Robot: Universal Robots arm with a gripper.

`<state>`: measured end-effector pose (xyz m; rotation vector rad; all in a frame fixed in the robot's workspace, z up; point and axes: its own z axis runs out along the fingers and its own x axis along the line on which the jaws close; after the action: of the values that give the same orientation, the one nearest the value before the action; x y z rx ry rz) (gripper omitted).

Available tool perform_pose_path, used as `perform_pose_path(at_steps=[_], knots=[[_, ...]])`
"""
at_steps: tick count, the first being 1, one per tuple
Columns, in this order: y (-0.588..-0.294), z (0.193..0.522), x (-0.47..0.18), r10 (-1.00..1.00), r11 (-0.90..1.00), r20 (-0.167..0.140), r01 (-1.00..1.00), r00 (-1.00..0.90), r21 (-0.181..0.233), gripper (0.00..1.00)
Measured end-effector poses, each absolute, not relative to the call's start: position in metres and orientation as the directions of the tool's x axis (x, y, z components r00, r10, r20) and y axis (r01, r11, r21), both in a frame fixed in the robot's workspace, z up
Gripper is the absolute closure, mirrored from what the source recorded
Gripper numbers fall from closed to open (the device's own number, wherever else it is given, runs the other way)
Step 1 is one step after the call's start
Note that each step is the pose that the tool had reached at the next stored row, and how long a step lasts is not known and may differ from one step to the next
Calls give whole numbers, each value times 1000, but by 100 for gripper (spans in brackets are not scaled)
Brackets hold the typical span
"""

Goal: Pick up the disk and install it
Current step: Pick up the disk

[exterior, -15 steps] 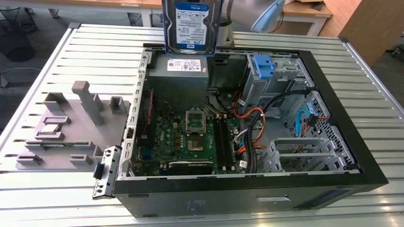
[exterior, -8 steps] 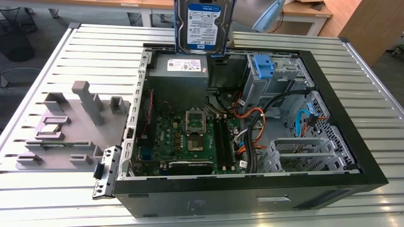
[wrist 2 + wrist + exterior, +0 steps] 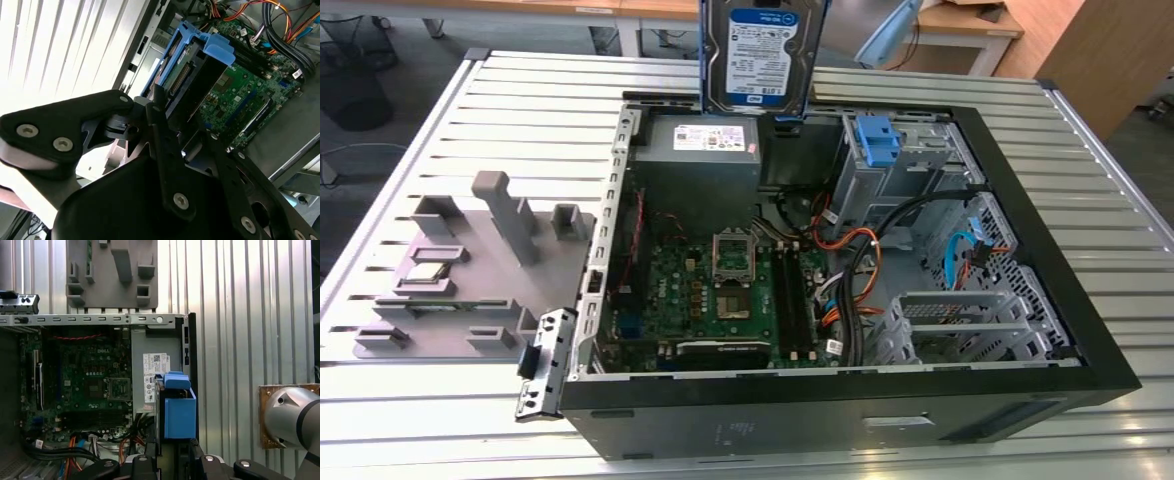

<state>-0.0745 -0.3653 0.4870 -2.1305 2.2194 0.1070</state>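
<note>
My gripper (image 3: 172,458), nearest the lens in the first wrist view, is clamped on the disk (image 3: 179,412). The slatted metal table (image 3: 427,400) carries the open computer case (image 3: 854,420) and, just beside it on the exterior view's left, a grey fixture block (image 3: 467,270). I hold the disk on edge above the case, near the power supply (image 3: 700,150).

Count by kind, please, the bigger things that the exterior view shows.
disk: 1
open computer case: 1
blue bracket inside the case: 1
grey fixture block on the table: 1
Total: 4
</note>
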Motion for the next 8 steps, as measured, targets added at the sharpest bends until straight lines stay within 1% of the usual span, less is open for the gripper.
perform_pose_path(at_steps=[8], knots=[[-368,487,-74,-995,41,-94,-999,-41,6,65]])
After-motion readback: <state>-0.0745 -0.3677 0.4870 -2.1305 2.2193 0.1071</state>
